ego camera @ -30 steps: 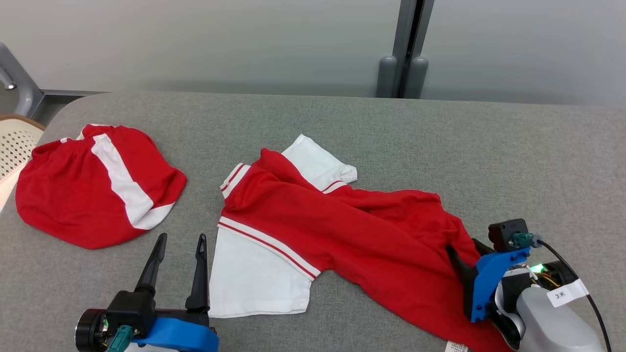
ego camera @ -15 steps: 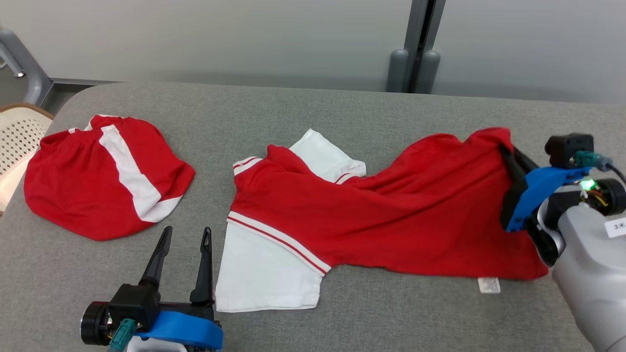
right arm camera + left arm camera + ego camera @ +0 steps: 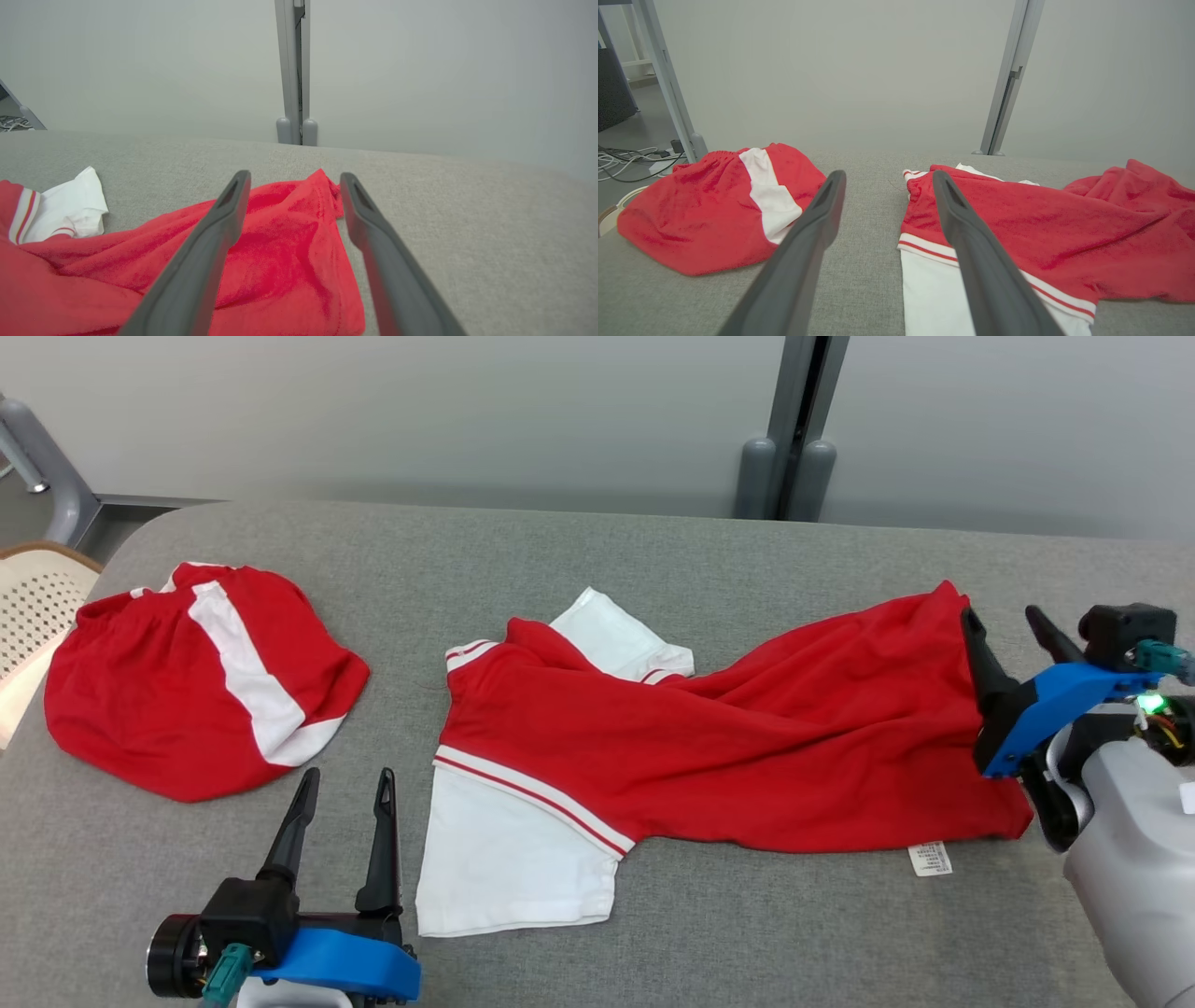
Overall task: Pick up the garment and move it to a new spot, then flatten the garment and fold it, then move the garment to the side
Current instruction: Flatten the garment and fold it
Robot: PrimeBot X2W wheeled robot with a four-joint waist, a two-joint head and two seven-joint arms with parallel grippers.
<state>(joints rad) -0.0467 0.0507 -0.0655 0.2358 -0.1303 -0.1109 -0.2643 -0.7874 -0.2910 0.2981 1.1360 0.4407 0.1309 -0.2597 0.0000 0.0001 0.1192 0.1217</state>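
Shirt [image 3: 728, 756] lies spread but wrinkled, flattening and folding not yet done; right gripper [image 3: 999, 613], gaping over its corner, and left gripper [image 3: 346, 775], equally wide, both hold nothing.

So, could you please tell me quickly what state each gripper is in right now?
Left gripper: open, holding nothing.
Right gripper: open, fingers either side of the red shirt's corner, not gripping it.
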